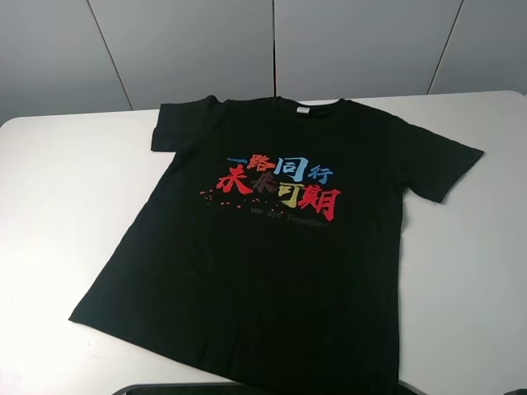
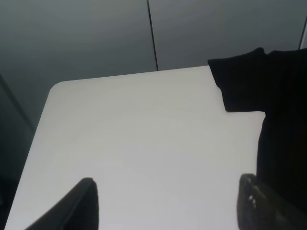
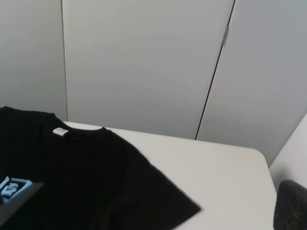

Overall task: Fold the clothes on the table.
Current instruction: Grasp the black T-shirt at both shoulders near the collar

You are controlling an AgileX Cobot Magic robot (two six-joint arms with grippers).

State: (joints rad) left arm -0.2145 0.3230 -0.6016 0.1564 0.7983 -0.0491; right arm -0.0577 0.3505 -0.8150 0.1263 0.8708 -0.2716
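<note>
Note that the black short-sleeved cotton T-shirt (image 1: 272, 280) lies flat and unfolded on the white, round-cornered worktop (image 1: 58, 189), printed side up, with red, blue and yellow characters (image 1: 280, 185) across the chest. Its collar points to the far edge, its hem to the near edge, and both sleeves are spread out. In the left wrist view, you see the left gripper (image 2: 168, 206) with its fingers (image 2: 84, 206) set wide apart over bare worktop beside one sleeve, holding nothing. In the right wrist view, the right gripper (image 3: 153, 211) is likewise spread wide and empty, high up and back from the shirt.
</note>
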